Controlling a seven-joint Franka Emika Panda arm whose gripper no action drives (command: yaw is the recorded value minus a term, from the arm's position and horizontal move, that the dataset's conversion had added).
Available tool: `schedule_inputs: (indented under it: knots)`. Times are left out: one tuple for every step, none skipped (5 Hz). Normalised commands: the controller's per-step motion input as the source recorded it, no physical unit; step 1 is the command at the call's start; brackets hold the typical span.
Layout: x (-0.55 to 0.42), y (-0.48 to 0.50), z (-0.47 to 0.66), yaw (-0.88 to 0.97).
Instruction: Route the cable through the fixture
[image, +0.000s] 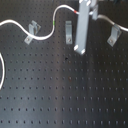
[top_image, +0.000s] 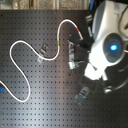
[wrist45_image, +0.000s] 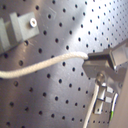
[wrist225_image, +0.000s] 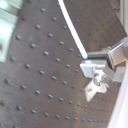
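I have the cable (wrist45_image: 55, 61) pinched between my fingers: in both wrist views the white cord runs straight into the closed tips of my gripper (wrist225_image: 89, 62) and stops there. I hold it near the red band (image: 75, 10), close to one end region of the slack, so the stretch I lead stays short and goes where I point it. The rest of the cable trails away in loose curves across the perforated board (image: 60, 95), past the green band (image: 53, 22) toward the first exterior view's left.

Three small metal clips stand in a row: one (image: 33, 31) with the cord lying across it, a middle one (image: 69, 30) next to my gripper, and a third (image: 114, 35) farther to the first exterior view's right. I judge the middle clip to be my target (whether the cord already sits inside it, I cannot tell).
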Motion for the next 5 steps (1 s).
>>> schedule_inputs:
  knots:
    - [0.583,-0.403,-0.23,-0.01]
    - [0.309,-0.134,-0.02,0.47]
    - [0.486,0.433,-0.09,0.33]
    - [0.131,0.772,-0.07,0.02]
    - [0.043,0.811,-0.03,0.00]
